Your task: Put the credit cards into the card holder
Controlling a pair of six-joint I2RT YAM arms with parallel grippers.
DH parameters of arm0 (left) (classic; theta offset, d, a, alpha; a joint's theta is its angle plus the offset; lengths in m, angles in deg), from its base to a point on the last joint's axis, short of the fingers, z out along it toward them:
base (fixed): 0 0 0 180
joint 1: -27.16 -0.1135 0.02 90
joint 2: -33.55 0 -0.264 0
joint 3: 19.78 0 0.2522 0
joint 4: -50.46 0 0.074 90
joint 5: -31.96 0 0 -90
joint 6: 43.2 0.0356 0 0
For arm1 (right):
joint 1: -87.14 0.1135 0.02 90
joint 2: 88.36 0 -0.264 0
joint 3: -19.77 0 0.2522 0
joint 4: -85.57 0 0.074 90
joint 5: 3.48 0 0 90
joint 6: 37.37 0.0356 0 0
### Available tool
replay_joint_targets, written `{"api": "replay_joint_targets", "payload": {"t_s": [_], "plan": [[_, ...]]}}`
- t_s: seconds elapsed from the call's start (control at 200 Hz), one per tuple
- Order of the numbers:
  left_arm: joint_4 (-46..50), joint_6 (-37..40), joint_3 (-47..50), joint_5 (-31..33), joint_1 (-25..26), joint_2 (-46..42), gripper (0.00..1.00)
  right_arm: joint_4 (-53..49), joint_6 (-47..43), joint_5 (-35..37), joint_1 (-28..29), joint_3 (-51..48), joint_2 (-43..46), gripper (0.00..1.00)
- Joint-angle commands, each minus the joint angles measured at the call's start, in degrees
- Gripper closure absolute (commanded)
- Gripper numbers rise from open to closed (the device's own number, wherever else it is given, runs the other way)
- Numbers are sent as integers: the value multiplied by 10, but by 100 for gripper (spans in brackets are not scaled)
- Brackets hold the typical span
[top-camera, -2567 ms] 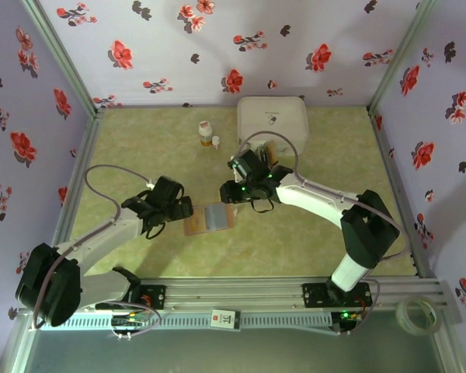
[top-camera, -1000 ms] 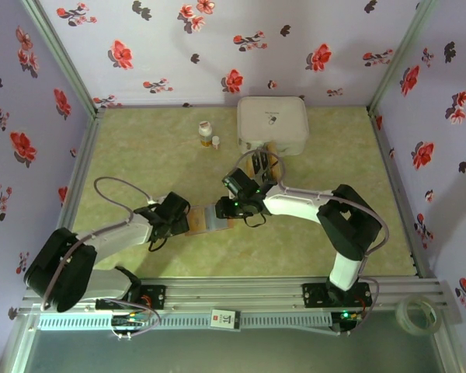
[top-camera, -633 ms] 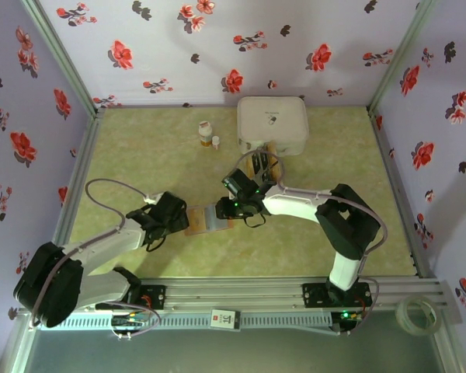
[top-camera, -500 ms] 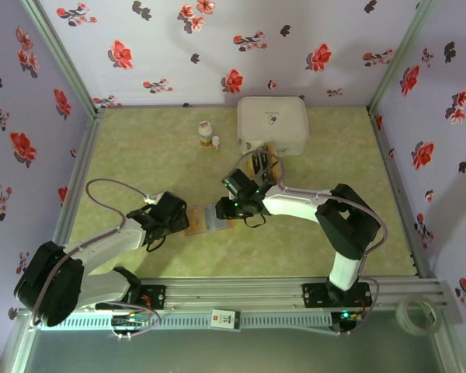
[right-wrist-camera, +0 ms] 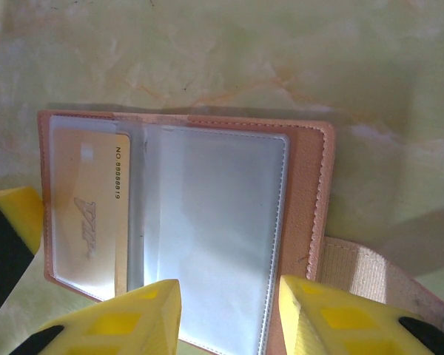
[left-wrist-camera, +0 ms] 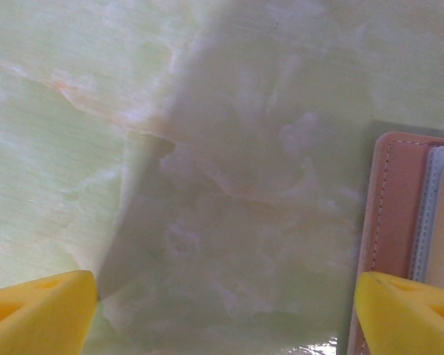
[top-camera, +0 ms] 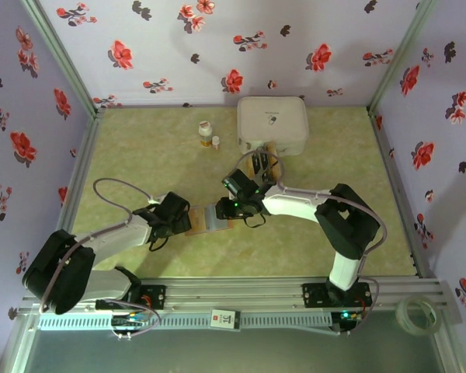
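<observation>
Card holder (right-wrist-camera: 311,185) open on desk (top-camera: 147,155), one tan card (right-wrist-camera: 89,214) pocketed, spare cards (top-camera: 262,158) waiting; left pincer (left-wrist-camera: 222,314) released, right pincer (right-wrist-camera: 229,318) half-parted, grip can't tell.

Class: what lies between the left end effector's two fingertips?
In the left wrist view, bare green tabletop spans the left end effector's gap, with the card holder's brown edge beside one fingertip.

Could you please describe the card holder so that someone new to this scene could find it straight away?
On the green marbled table, look in front of the white box, around the middle. The card holder lies open and flat there: reddish-brown stitched border, clear sleeves inside, one holding a gold card.
</observation>
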Motion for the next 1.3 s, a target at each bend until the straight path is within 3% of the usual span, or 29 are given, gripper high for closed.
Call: {"api": "replay_joint_targets", "payload": {"t_s": [0.0,1.005,1.295], "plan": [[-4,5,4,0,0,14,10,5,12,4,-2,7,-19,60],[-26,6,22,-5,0,33,10,45,32,-78,12,32,-67,62],[-28,4,25,-6,0,31,11,111,72,-121,13,25,-69,62]]}}
